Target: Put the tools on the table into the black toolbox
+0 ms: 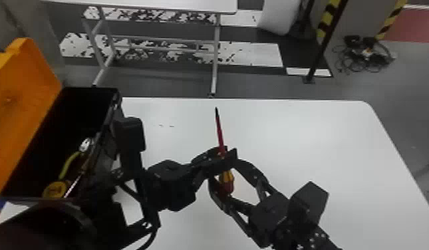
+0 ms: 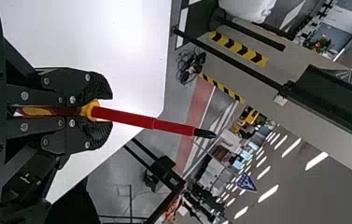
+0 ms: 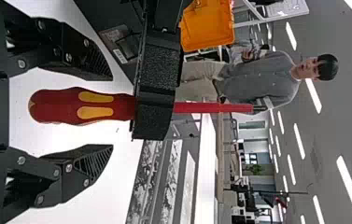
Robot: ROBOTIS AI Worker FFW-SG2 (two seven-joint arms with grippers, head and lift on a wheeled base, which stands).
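Note:
Over the table (image 1: 306,139), my left gripper (image 1: 223,162) is shut on a red-and-yellow screwdriver (image 1: 219,133). The left wrist view has the left gripper (image 2: 107,111) clamping the screwdriver (image 2: 136,119) where handle meets shaft. My right gripper (image 1: 226,174) stands open around the handle, below the left fingers. In the right wrist view, the handle (image 3: 82,106) lies between the fingers of the right gripper (image 3: 112,112), with a gap on both sides. The black toolbox (image 1: 87,103) is open at the left, with a yellow-handled tool (image 1: 68,165) and a yellow round tool (image 1: 55,188) inside.
The toolbox's orange lid (image 1: 24,76) is raised on its far left side. My left arm (image 1: 130,143) passes close along the box's right wall. Behind the table stands another white table (image 1: 157,5).

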